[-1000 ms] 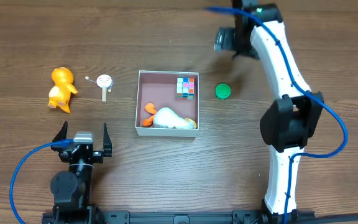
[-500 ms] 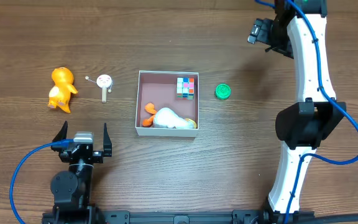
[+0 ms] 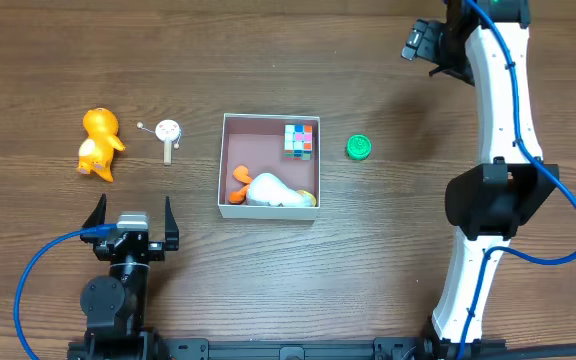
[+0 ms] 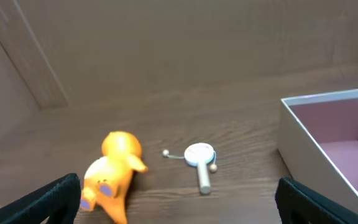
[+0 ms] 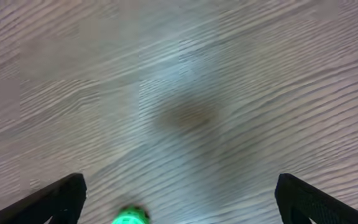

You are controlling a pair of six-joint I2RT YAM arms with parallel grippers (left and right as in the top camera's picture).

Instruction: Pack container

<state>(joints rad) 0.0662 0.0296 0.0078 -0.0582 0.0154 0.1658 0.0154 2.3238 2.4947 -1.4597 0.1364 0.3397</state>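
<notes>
A wooden counter is shown from above, with the container, a shallow white-walled square box with a reddish-brown inside, set near its middle. The packing is judged partly done. A multicoloured cube is lodged in its far right corner, and a white toy with orange parts, possibly a duck, is laid along the near wall. Three things are left outside: a green disc just right of the box, and a small rattle drum and an orange duckling to its left. Both hands are spread open and empty, the left hand near the front edge and the right hand far back.
</notes>
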